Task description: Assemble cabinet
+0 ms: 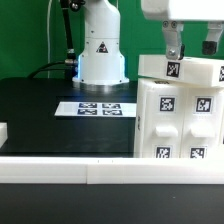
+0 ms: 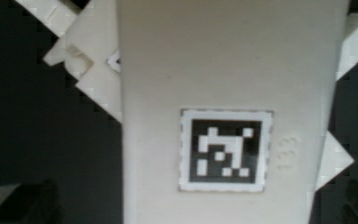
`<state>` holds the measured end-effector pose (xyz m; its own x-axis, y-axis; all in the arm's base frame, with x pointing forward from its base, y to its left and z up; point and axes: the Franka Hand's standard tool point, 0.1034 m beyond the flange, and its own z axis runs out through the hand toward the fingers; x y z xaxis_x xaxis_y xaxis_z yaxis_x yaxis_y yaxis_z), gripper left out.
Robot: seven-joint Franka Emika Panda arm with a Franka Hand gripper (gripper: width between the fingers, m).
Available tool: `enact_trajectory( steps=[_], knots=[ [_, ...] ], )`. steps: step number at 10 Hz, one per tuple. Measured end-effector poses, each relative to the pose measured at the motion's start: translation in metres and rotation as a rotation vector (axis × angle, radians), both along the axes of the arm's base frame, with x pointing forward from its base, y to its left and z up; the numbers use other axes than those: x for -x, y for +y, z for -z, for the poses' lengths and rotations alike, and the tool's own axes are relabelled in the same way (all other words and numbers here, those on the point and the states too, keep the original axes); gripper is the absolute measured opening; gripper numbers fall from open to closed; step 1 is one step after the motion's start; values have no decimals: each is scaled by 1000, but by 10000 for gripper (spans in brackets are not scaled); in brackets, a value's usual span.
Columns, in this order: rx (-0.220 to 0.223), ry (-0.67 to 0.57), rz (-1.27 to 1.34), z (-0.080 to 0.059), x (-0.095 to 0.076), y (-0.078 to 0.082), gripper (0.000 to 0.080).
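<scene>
White plastic: cabinet (image 1: 178, 118), boxy, flat-panelled, smooth and matte, sitting right below the gripper (image 1: 190, 50) on the exterior view's right.
Top panel: flat white slab (image 1: 180, 68) across the cabinet's top, directly under the fingertips; touching or just above, hard to call.
Gripper: two dark fingers (image 1: 172, 42) pointing down, spread apart at about the slab's width; open, not gripping it.
Wrist view: filled by a tall white panel face (image 2: 211, 70) with one black-and-white square tag (image 2: 222, 150) low on it; dark finger shapes blurred in the lower corners, contact not readable.
Tags: several black-and-white squares on the cabinet's front (image 1: 185, 125) and one on the slab edge (image 1: 172, 68).
Edges: white rail (image 1: 60, 168) running along the near side of the black table (image 1: 40, 110), below and in front of the gripper.
Open room: wide stretch of bare matte black surface away from the gripper toward the exterior view's left.
Marker board: thin white strip of printed tags (image 1: 96, 108) lying flat, well apart from the gripper, near the arm's white base (image 1: 100, 50).
Containers: cabinet interior hidden from both views.
</scene>
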<state>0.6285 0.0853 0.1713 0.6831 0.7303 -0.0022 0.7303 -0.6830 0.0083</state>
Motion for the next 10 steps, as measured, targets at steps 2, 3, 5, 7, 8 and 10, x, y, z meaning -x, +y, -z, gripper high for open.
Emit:
enact_trajectory(
  steps=[2, 3, 5, 7, 8, 10],
  knots=[
    [1, 5, 30, 5, 3, -3, 797],
    [1, 4, 50, 9, 5, -3, 797],
    [2, 10, 74, 12, 9, -4, 797],
    [4, 12, 97, 14, 10, -5, 788],
    [6, 12, 110, 13, 10, -4, 788],
    [7, 11, 120, 13, 10, -4, 612]
  ],
)
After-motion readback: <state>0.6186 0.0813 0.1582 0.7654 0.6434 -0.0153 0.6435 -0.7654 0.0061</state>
